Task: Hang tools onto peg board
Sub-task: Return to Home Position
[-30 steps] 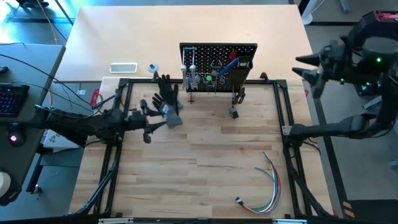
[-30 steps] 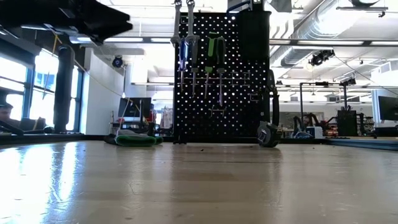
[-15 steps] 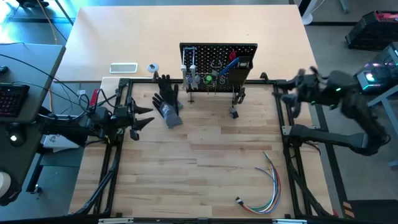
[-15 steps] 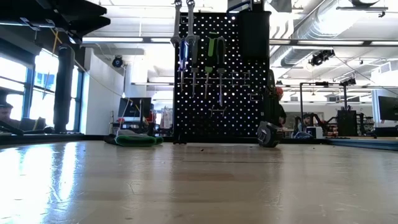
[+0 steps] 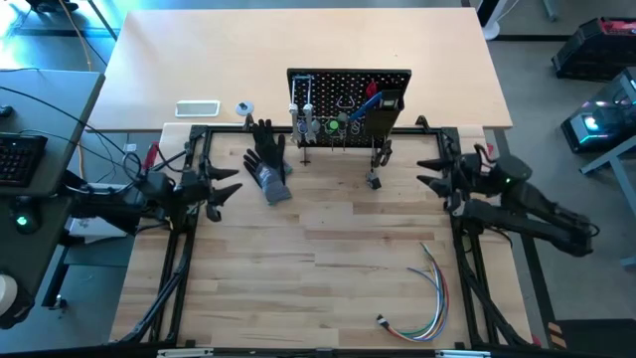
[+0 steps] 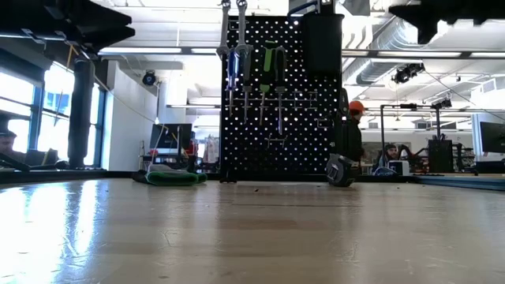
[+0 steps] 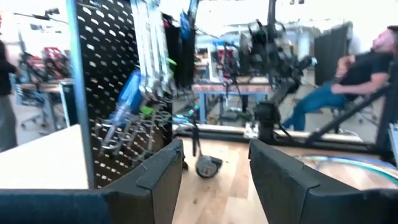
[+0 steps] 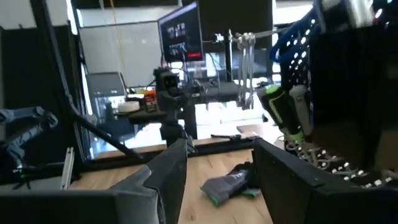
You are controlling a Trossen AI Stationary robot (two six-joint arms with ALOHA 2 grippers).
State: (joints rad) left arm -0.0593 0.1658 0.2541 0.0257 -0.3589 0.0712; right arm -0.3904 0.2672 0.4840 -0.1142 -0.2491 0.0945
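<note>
The black peg board (image 5: 348, 97) stands upright at the table's far middle. Tools hang on its hooks: silver wrenches (image 6: 230, 47), green-handled tools (image 6: 272, 67), a blue-handled tool (image 7: 127, 99) and a red-handled one (image 5: 371, 91). A small round dark thing (image 6: 340, 170) lies on the table by the board's right leg. My left gripper (image 5: 227, 189) hovers open over the table's left side, pointing level at the board, with nothing between its fingers (image 7: 163, 174). My right gripper (image 5: 429, 171) hovers open over the right side, facing left, also empty (image 8: 217, 165).
A pair of black and grey gloves (image 5: 268, 164) lies left of the board, between it and my left gripper. A bundle of coloured wires (image 5: 427, 293) lies near the front right. A black frame (image 5: 189, 239) runs along the table's sides. People show in the room beyond (image 7: 348, 81).
My right arm has come down from high above the table's right edge and now points level toward the left, beside the board. My left gripper has drawn back from the gloves toward the table's left edge. The tools, gloves and wires have kept still.
</note>
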